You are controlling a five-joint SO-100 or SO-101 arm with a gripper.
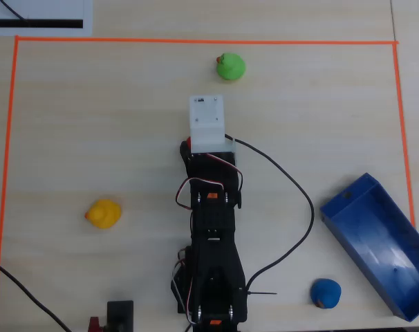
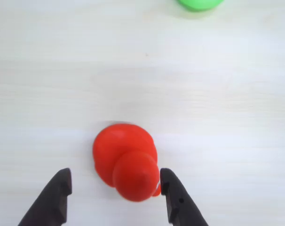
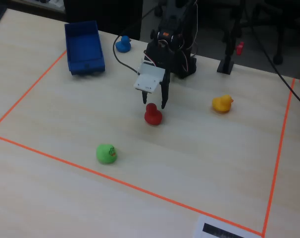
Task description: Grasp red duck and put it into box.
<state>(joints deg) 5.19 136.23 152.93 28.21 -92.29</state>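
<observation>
The red duck (image 2: 125, 160) stands on the pale wooden table, and it also shows in the fixed view (image 3: 153, 115). My gripper (image 2: 115, 182) is open, and the duck's near end sits between the black fingers. The right finger (image 2: 173, 195) is right against the duck, while the left finger (image 2: 55, 197) is well apart from it. In the fixed view the gripper (image 3: 154, 104) hangs just over the duck. In the overhead view the white wrist block (image 1: 207, 123) hides nearly all of the duck. The blue box (image 1: 389, 242) lies at the right, empty, and is far left in the fixed view (image 3: 85, 67).
A green duck (image 1: 230, 66) stands beyond the gripper, a yellow duck (image 1: 103, 214) to the left and a blue duck (image 1: 326, 292) near the box. Orange tape (image 1: 196, 41) frames the work area. A black cable (image 1: 303, 200) loops to the arm's right.
</observation>
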